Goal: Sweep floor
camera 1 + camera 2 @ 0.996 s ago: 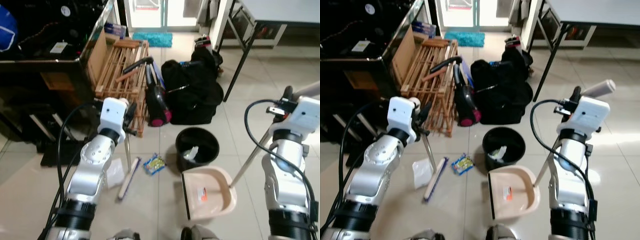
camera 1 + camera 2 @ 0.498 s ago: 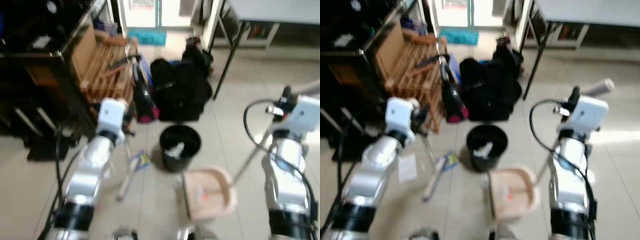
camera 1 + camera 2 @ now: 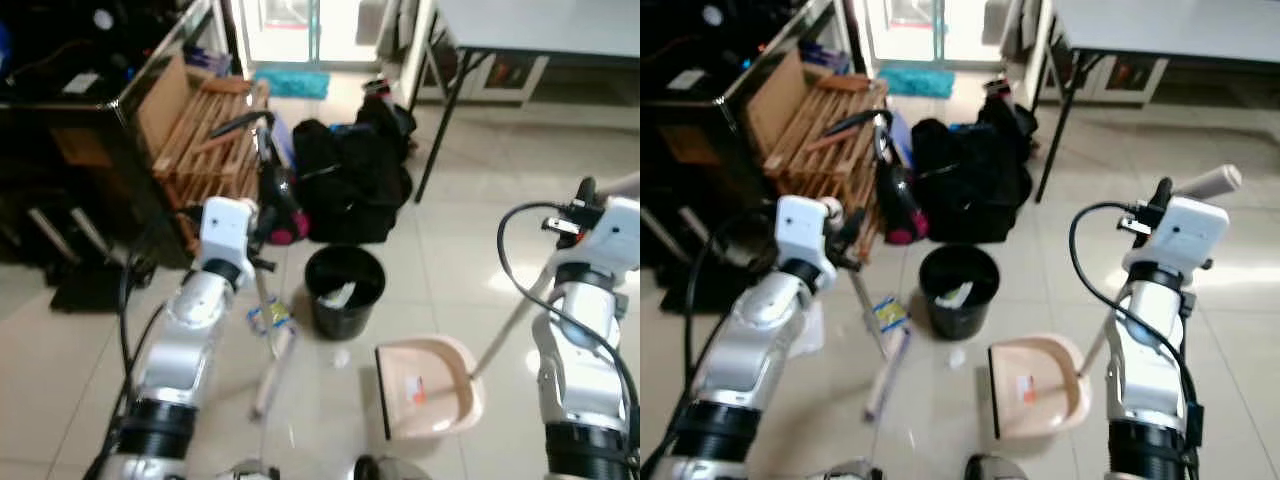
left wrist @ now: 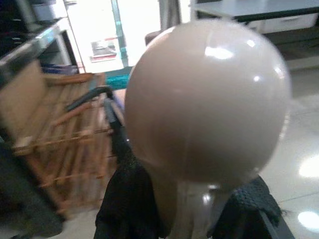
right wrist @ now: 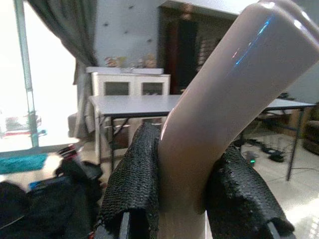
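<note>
Left tool (image 4: 187, 204) was clamped on the broom handle (image 4: 207, 99); its black fingers (image 4: 124, 204) pressed both sides of the shaft just under the rounded beige knob. From the head views the broom (image 3: 272, 362) slanted down from that arm to the tiled floor (image 3: 450, 230), head resting just left of the black bin (image 3: 343, 290). A small yellow-and-blue wrapper (image 3: 268, 317) lay against the broom shaft, touching or nearly so. A pale scrap (image 3: 956, 356) sat on the floor between bin and dustpan.

Right tool (image 5: 182, 199) was closed around the dustpan handle (image 5: 219, 94), fingers (image 5: 137, 184) hugging the beige grip. The dustpan (image 3: 430, 387) rested flat on the floor in front of the robot's right side, near the bin, with an orange bit (image 3: 415, 388) inside its tray.

Beyond the bin: a black bag (image 3: 350, 190), a vacuum cleaner (image 3: 275, 195) leaning beside a wooden slatted rack (image 3: 205, 135). A table (image 3: 540, 25) stood at the far right.
</note>
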`<state>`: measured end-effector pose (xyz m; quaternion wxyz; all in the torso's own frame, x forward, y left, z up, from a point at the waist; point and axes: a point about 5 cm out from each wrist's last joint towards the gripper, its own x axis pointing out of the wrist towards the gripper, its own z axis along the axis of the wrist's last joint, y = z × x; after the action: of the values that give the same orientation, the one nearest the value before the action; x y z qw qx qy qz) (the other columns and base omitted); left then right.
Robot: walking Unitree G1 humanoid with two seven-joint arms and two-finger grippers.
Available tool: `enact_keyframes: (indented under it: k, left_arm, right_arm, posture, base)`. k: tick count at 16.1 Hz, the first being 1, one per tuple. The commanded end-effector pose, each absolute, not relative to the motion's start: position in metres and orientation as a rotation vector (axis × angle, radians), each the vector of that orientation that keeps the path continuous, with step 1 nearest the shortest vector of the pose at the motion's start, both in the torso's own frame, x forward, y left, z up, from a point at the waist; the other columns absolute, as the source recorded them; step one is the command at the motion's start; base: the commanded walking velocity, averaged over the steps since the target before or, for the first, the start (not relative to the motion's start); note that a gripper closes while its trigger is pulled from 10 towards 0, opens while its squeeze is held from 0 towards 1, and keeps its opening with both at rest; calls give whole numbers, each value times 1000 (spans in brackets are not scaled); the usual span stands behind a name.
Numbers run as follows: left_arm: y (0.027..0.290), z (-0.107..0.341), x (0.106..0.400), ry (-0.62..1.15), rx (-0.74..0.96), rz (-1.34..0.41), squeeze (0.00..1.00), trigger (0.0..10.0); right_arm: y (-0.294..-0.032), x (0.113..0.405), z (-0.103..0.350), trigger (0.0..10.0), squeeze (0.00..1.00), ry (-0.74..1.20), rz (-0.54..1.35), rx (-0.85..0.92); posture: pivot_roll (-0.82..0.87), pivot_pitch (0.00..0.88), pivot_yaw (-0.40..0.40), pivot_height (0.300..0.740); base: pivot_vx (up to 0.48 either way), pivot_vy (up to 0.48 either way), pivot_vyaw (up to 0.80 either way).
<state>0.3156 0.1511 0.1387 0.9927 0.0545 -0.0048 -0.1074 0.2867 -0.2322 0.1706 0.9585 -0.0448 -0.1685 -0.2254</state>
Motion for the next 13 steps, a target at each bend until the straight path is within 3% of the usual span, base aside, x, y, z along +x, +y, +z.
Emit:
enact_keyframes:
  k: [1,13]
  left_arm:
    - [151,146,316,-45,109,-214,0,10000]
    - [142,148,321,-64,150,-279,0,10000]
  right_arm:
    - [-233,287,178,10000,0,-370,-460,-86]
    - [-224,295,160,10000,0,-229,-408,-46]
  posture:
    - [-54,122,8,740]
    - [-53,141,-5,740]
  base:
    - [0,0,0]
    - [22,0,0]
